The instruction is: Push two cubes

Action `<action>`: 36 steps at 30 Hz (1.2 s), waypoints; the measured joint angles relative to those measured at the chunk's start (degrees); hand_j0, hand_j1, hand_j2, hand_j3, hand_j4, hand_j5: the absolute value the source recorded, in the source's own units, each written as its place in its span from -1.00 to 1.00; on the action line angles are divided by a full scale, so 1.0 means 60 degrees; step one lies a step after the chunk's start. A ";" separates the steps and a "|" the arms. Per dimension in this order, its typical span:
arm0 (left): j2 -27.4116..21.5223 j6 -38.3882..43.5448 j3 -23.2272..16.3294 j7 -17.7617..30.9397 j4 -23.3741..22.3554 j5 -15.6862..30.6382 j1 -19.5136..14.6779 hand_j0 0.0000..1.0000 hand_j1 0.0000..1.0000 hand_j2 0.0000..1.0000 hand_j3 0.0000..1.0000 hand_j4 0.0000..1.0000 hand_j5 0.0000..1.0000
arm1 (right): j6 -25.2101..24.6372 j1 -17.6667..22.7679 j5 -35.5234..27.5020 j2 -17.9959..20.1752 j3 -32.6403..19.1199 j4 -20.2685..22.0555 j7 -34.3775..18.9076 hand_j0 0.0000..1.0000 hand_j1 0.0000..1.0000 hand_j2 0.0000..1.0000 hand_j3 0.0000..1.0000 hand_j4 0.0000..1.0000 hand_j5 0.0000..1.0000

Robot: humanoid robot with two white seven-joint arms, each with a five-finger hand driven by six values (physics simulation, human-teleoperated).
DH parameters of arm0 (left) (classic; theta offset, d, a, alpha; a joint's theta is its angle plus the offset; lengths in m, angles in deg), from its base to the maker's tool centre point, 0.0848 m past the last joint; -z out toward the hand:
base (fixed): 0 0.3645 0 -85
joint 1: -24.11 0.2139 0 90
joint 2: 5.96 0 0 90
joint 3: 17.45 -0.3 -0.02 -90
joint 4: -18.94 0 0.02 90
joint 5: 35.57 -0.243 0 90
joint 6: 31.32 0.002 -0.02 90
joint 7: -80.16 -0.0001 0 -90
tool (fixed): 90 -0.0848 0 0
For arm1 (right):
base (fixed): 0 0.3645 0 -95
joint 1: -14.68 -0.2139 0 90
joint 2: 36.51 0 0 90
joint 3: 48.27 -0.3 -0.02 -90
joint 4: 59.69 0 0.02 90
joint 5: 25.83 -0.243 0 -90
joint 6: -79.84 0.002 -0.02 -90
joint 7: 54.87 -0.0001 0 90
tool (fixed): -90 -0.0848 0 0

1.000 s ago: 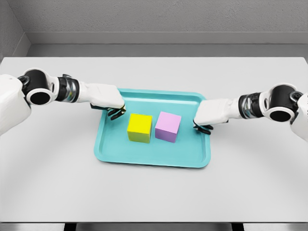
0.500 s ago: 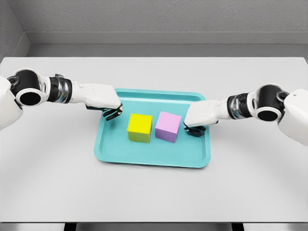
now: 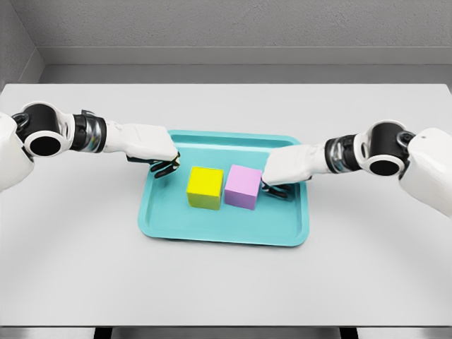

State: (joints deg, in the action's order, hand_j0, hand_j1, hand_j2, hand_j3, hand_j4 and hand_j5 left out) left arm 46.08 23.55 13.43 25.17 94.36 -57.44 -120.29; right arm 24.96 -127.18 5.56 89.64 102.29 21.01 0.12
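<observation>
A yellow cube [image 3: 205,186] and a pink cube [image 3: 243,186] sit almost side by side in the middle of a teal tray [image 3: 224,228], a thin gap between them. My right hand [image 3: 274,188] has its fingers curled, holds nothing, and presses against the pink cube's right face. Over the tray's upper left corner my left hand [image 3: 167,167] is also curled and empty, a short way up and left of the yellow cube and apart from it.
The tray lies on a wide white table [image 3: 85,254]. A grey wall [image 3: 226,28] runs behind the table's far edge.
My right hand has slid left across the tray to the pink cube, which has shifted left toward the yellow one. The left hand moved slightly left a second ago and then stayed.
</observation>
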 measured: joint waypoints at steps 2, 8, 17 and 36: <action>0.0006 0.0000 -0.0001 0.0000 0.0000 -0.0001 0.0015 -0.91 -0.91 -0.91 -0.91 -0.91 -0.91 | 0.0000 -0.0015 0.0002 -0.0040 0.0010 0.0010 0.0000 -0.81 -0.81 -0.81 -0.81 -0.81 -0.81; 0.0106 0.0000 -0.0158 0.0000 -0.0011 -0.0036 0.0044 -0.91 -0.91 -0.91 -0.91 -0.91 -0.91 | 0.0000 -0.0103 0.0006 -0.0153 0.0019 0.0041 0.0000 -0.81 -0.81 -0.81 -0.81 -0.81 -0.81; 0.0255 0.0002 -0.0306 0.0000 -0.0044 -0.0073 -0.0014 -0.90 -0.90 -0.90 -0.90 -0.90 -0.90 | -0.0001 -0.0088 0.0054 0.0138 -0.0127 -0.0123 0.0001 -0.81 -0.81 -0.81 -0.81 -0.81 -0.81; -0.0920 -0.0004 0.2323 0.0001 -0.4274 0.1642 0.0161 1.00 1.00 1.00 1.00 1.00 1.00 | 0.0006 0.1011 -0.0220 0.1067 -0.5277 -0.2572 -0.0002 1.00 1.00 1.00 1.00 1.00 1.00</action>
State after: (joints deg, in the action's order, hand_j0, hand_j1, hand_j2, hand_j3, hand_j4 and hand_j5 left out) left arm 40.57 23.53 27.37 25.18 68.71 -47.59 -119.33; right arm 25.00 -121.11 4.24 96.04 70.62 5.58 0.11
